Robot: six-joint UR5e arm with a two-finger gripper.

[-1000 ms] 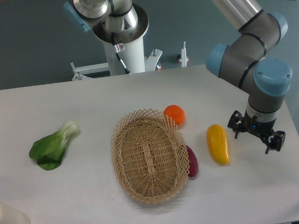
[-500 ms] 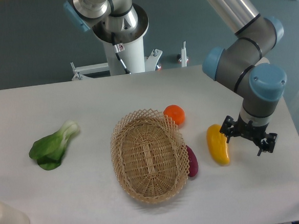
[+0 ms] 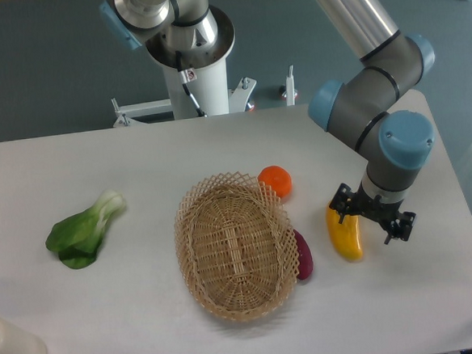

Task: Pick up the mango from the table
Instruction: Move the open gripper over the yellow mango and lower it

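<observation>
Gripper (image 3: 371, 215) hangs wide open, left finger over the mango's (image 3: 345, 236) upper end, gripping nothing; we see the basket (image 3: 235, 245) at nine o'clock.

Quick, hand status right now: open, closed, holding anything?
Hand: open, fingers spread, holding nothing; its left finger sits over the upper end of the mango, which lies on the table.

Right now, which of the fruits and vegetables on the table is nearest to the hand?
The mango, the long yellow-orange fruit right of the basket. The hand's left finger is over its upper end; the orange, purple vegetable and greens lie further left.
</observation>
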